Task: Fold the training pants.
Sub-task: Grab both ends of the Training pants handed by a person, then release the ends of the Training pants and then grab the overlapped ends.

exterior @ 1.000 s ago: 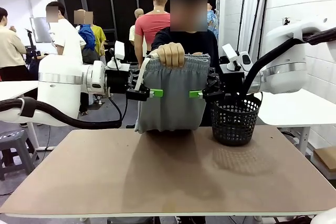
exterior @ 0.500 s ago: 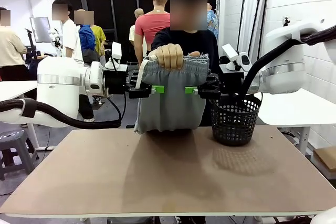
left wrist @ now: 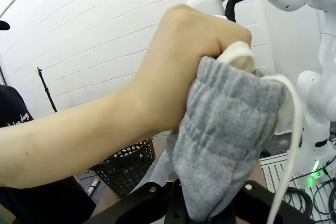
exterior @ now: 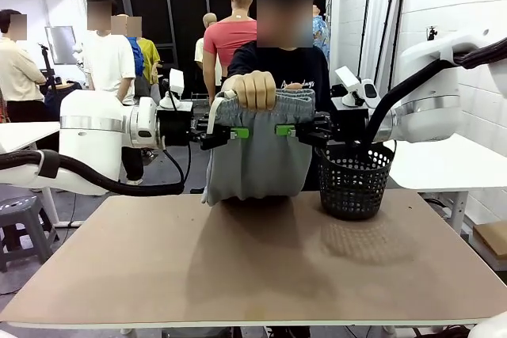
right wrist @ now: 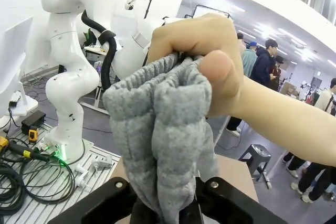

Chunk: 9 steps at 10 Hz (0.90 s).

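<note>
- Left pincer (exterior: 235,133), centre-left of frame: arm horizontal, jaws clamped on the training pants (exterior: 257,164).
- Right pincer (exterior: 283,130), centre-right: arm horizontal, jaws clamped likewise.
- Person's hand (exterior: 255,89), upper centre: fisted, just above both pincers.

A black mesh basket (exterior: 354,180) stands on the far right part of the brown table (exterior: 253,267). A grey stool (exterior: 17,213) is on the floor at the left. Far behind, several people (exterior: 108,57) stand. A white brick wall (exterior: 444,5) is at the right.
</note>
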Each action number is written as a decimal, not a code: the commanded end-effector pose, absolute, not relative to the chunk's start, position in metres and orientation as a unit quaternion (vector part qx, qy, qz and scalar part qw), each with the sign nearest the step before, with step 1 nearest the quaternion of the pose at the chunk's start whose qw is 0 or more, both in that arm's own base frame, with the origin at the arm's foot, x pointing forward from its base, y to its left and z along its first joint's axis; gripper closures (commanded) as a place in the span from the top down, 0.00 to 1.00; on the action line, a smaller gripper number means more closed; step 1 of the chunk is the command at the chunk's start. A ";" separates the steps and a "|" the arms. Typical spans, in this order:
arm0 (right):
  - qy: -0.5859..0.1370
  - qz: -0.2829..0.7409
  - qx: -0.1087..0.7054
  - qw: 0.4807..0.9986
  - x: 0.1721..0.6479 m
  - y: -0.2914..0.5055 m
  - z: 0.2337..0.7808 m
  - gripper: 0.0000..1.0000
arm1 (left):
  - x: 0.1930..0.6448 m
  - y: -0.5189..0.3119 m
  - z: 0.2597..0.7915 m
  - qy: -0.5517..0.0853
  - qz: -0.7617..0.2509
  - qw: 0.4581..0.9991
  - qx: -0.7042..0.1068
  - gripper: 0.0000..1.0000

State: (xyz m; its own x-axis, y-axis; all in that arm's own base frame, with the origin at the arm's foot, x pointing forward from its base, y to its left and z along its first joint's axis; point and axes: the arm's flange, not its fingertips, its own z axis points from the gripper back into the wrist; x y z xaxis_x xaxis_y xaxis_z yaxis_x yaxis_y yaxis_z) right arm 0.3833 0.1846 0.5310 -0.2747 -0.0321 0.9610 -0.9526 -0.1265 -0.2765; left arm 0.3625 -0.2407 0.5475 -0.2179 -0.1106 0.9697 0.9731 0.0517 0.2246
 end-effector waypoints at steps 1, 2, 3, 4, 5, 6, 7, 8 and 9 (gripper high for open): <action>-0.527 0.587 0.477 0.387 0.388 0.190 0.539 0.00 | 0.367 -0.243 0.547 -0.539 -0.557 0.474 -0.417 0.00; -0.526 0.589 0.473 0.391 0.389 0.190 0.540 0.00 | 0.371 -0.244 0.546 -0.536 -0.558 0.476 -0.418 0.00; -0.519 0.598 0.466 0.396 0.389 0.193 0.539 0.00 | 0.379 -0.251 0.545 -0.517 -0.602 0.464 -0.395 0.00; -0.501 0.620 0.462 0.390 0.389 0.194 0.536 0.00 | 0.365 -0.242 0.544 -0.537 -0.561 0.480 -0.407 0.00; -0.530 0.592 0.463 0.393 0.384 0.186 0.529 0.00 | 0.365 -0.242 0.544 -0.537 -0.561 0.480 -0.407 0.00; -0.530 0.592 0.463 0.393 0.384 0.186 0.529 0.00 | 0.365 -0.242 0.544 -0.537 -0.561 0.480 -0.407 0.00; -0.530 0.592 0.463 0.393 0.384 0.186 0.529 0.00 | 0.365 -0.242 0.544 -0.537 -0.561 0.480 -0.407 0.00; -0.530 0.592 0.463 0.393 0.384 0.186 0.529 0.00 | 0.365 -0.242 0.544 -0.537 -0.561 0.480 -0.407 0.00; -0.530 0.592 0.463 0.393 0.384 0.186 0.529 0.00 | 0.365 -0.242 0.544 -0.537 -0.561 0.480 -0.407 0.00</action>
